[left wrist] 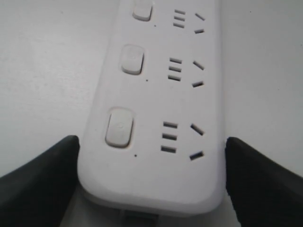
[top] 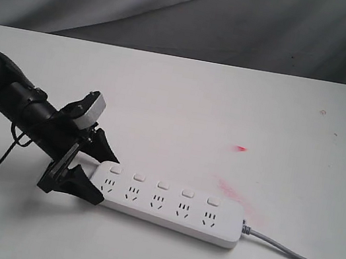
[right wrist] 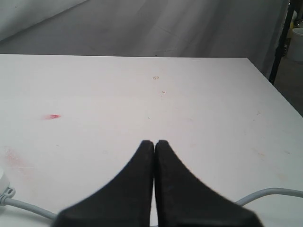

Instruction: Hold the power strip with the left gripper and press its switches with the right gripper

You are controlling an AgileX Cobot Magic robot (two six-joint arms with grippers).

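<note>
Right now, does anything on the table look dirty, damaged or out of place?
Yes: the white table carries a small bright red spot and a fainter pink smear beside the cord end of the power strip. The strip itself lies flat and looks undamaged.

Soft, even, bright light washed the white tabletop (top: 242, 115) almost featureless, while the draped backdrop (top: 180, 10) stayed dim grey. The power strip (top: 170, 203) threw only a thin, soft shadow along its near edge, and a broader, faint one lay under the left gripper (top: 106, 179). In the wrist views its fingers (left wrist: 38, 189) and the right gripper (right wrist: 155, 144) blurred toward the frame edge.
</note>
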